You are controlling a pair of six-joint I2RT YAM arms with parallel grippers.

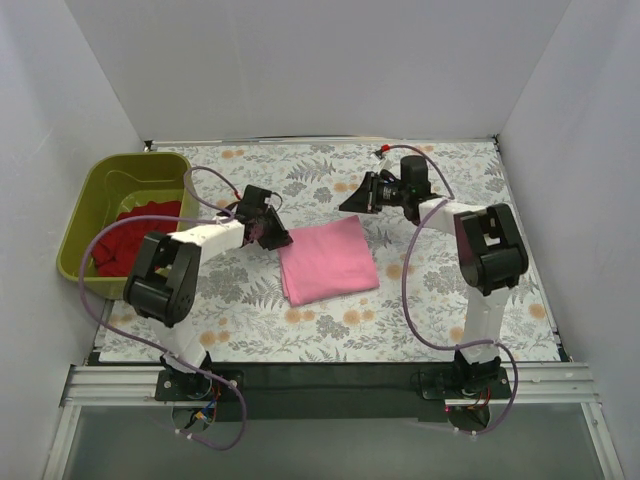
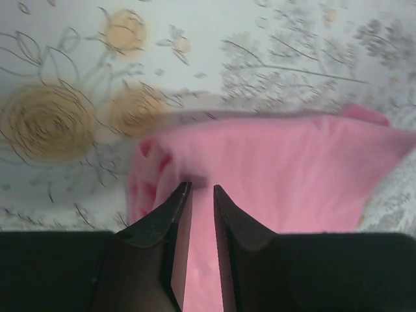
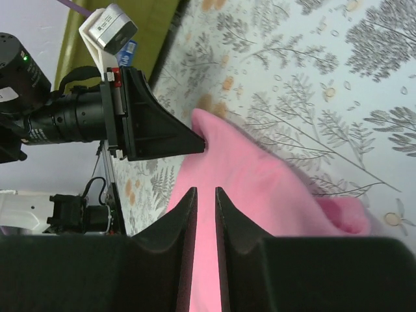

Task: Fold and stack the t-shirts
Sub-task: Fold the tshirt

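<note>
The left gripper (image 2: 201,186) is touching a corner of the pink t-shirt (image 1: 327,262); I cannot tell if it is pinching. The right gripper (image 3: 205,189) is hanging nearby, nearly closed and empty.

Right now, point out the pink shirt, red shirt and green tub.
pink shirt (image 1: 328,260), top view, middle of the cloth
red shirt (image 1: 125,235), top view, its bunched middle
green tub (image 1: 135,178), top view, far wall

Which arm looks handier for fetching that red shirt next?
Probably the left: the red t-shirt lies in the tub on its side, while the right end effector sits beyond the pink t-shirt.
</note>
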